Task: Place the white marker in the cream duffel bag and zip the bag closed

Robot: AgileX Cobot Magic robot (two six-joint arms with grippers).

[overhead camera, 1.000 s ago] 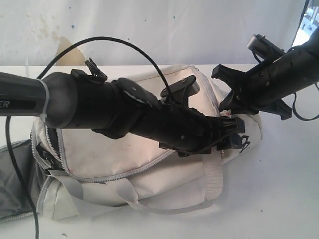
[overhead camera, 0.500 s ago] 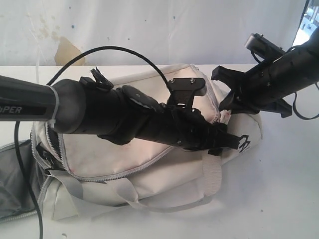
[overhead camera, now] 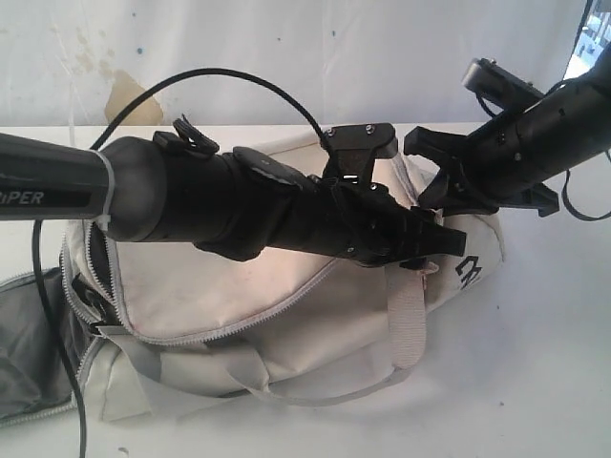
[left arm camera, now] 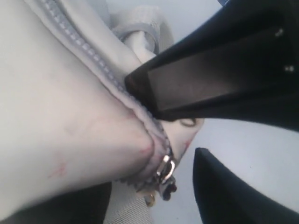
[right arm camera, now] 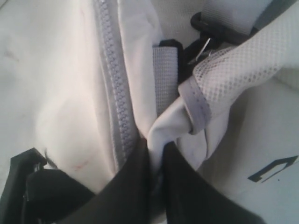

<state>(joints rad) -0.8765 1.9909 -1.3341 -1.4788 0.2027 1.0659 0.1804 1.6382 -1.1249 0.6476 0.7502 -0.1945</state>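
1. The table (overhead camera: 535, 382) is white and carries everything. The bag lies across its middle, reaching close to the far edge.
2. The cream duffel bag (overhead camera: 286, 315) has its long axis roughly parallel to the table's near edge. One end points toward the left edge, where dark grey lining (overhead camera: 29, 363) shows at a gaping flap. The other end, with the black logo (overhead camera: 474, 274), points toward the right edge. It looks like limp, light cloth that would fold and slide under a pull. I judge the zip will run only if the fabric is held taut, so a pinched fold near the zip's end is the sensible hold.
3. The right gripper (right arm camera: 156, 147) is clenched on a fold of the bag's cream fabric at the end nearer the right edge, just beside the zipper track (right arm camera: 114, 93).
4. The left gripper (left arm camera: 177, 135) reaches over the bag to that same end. Its jaws stand apart with nothing clamped between them.
5. The zipper pull (left arm camera: 166, 170) is small metal hardware hanging at the bag's corner, just beside the lower finger. It looks hard and slick, and probably easy to miss.
6. The white marker appears in no view. I cannot tell whether it is inside the bag or which way it points.
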